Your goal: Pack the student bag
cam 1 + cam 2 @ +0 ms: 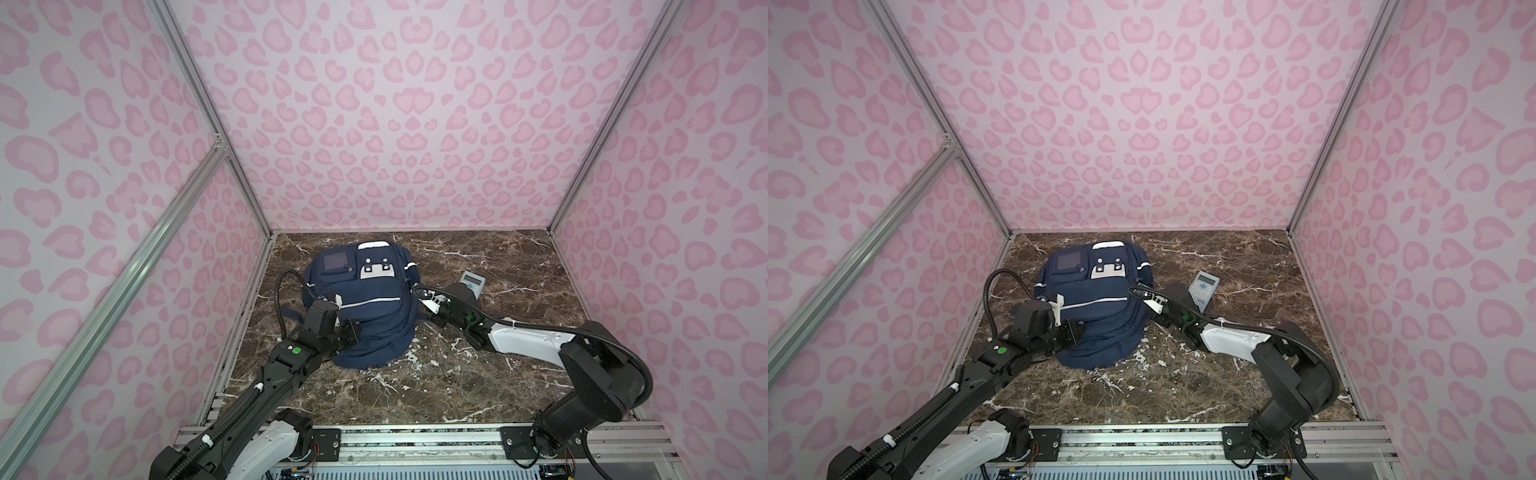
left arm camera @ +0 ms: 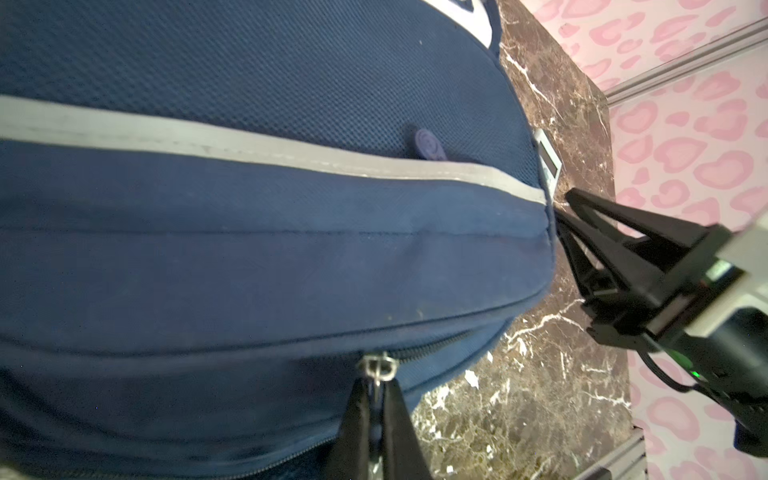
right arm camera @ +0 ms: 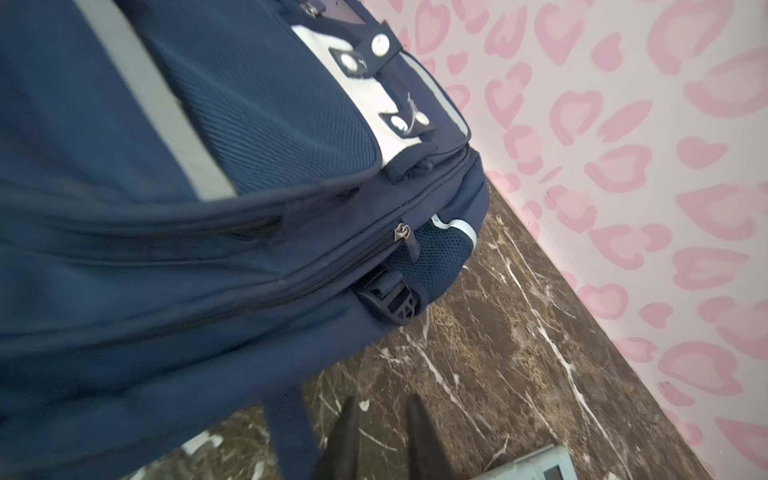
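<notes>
Backpack (image 1: 365, 299) zip pull (image 2: 376, 370) seemingly pinched in the left tool (image 2: 376, 388); right tool (image 3: 382, 401) held narrowly parted, empty, at its three o'clock.

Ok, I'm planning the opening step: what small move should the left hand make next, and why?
Probably draw the zipper pull along its track: the left hand is shut on it, the student bag looks zipped, and the calculator lies outside.

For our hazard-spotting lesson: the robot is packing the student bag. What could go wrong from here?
The left gripper pinches only the small metal zip pull of the navy-blue fabric backpack; it may slip out.
The soft bag may drag along the brown marble tabletop, since the open right gripper holds nothing.
That gripper could knock the grey calculator close by.
</notes>
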Robot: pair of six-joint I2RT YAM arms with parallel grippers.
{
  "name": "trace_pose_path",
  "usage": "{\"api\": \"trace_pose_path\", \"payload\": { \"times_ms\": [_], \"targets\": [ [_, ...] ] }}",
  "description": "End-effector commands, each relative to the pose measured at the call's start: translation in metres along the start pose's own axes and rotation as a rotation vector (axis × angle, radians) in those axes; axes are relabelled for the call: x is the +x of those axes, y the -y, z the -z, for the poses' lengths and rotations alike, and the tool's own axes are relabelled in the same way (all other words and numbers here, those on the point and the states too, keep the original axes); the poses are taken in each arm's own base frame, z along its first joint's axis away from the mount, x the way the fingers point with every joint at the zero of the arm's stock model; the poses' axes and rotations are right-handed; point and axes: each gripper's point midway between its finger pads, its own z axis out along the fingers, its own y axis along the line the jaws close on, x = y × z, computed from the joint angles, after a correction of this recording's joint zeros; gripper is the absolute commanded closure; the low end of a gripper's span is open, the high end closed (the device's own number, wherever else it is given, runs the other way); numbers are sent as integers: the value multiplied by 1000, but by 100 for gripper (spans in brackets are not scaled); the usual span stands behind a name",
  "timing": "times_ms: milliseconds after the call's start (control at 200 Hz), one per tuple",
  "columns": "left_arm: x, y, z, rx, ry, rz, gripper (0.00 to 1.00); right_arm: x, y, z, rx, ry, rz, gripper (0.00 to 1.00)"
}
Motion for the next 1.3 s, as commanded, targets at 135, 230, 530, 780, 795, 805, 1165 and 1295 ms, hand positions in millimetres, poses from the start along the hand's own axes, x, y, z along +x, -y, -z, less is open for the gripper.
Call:
{"api": "trace_pose_path", "payload": {
  "times_ms": [135,230,530,780,795,805,1165,1295],
  "targets": [
    [3,27,-4,85,-21,-4,97,-45,-42,38,-123,119,-2,46],
    [4,35,-3,116,-37,-10,97,-69,-58,32,-142,168,17,45],
    [12,51,-2,196,-96,-25,97,-98,-105,-14,-121,189,93,73],
    [-6,4,-1,62,-38,31,97,-42,-81,-15,-97,46,155,100],
    [-9,-1,-1,46,-29,33,97,-39,-78,-14,-99,38,156,100],
    [-10,-4,0,35,-23,36,97,-38,-77,-13,-100,35,156,100],
    [-20,-29,12,-31,20,51,97,-1,23,-37,52,-82,62,97],
    [-5,-6,11,35,-14,24,97,-16,23,-35,47,-39,14,66]
  ]
}}
